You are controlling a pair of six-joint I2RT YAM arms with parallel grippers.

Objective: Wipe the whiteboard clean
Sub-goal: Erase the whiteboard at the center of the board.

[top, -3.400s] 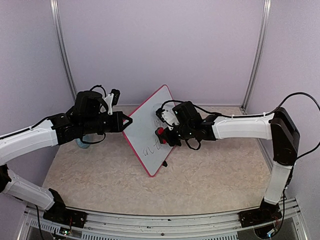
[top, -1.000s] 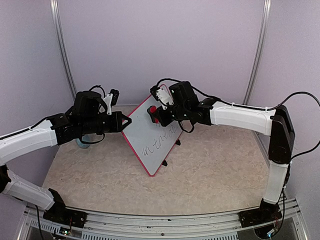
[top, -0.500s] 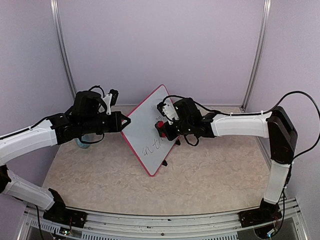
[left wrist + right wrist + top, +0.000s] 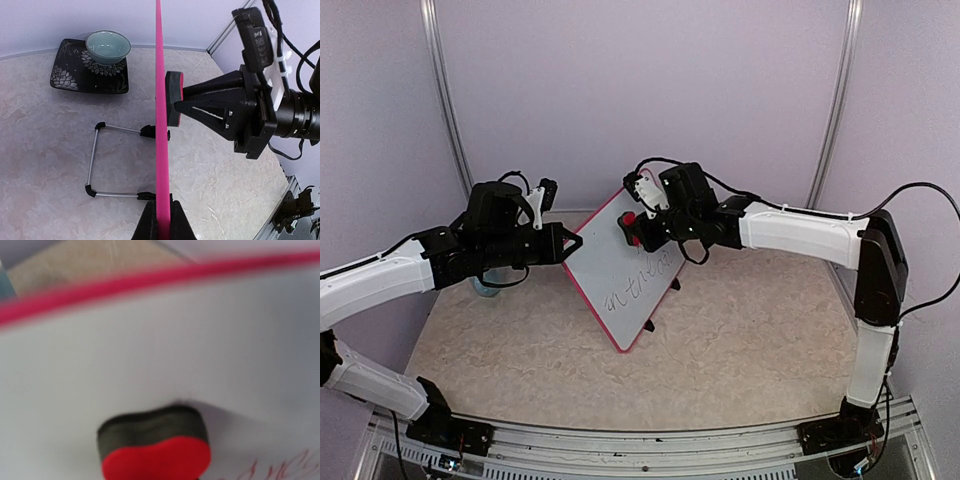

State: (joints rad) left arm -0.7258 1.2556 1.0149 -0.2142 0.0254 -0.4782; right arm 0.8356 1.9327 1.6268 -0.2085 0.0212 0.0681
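Observation:
The whiteboard [image 4: 610, 275], white with a pink-red frame, stands tilted on the table with dark handwriting [image 4: 642, 282] on its lower half. My left gripper [image 4: 576, 242] is shut on the board's left edge. Seen from the left wrist, the board is edge-on [image 4: 159, 115], with the jaws clamped on its frame at the bottom [image 4: 161, 226]. My right gripper [image 4: 638, 228] is shut on a red eraser [image 4: 629, 219], whose dark felt presses against the upper part of the board. The right wrist view is blurred and shows the eraser [image 4: 156, 447] on the white surface [image 4: 150, 350].
A wire stand [image 4: 93, 161] with black feet props the board from behind. A pale green bowl [image 4: 108, 46] sits on a black patterned plate [image 4: 75, 80] behind the board. Metal posts [image 4: 442, 90] rise at the back corners.
The right gripper has swept the eraser down the board and back up to its upper part. The left gripper and the board have not moved.

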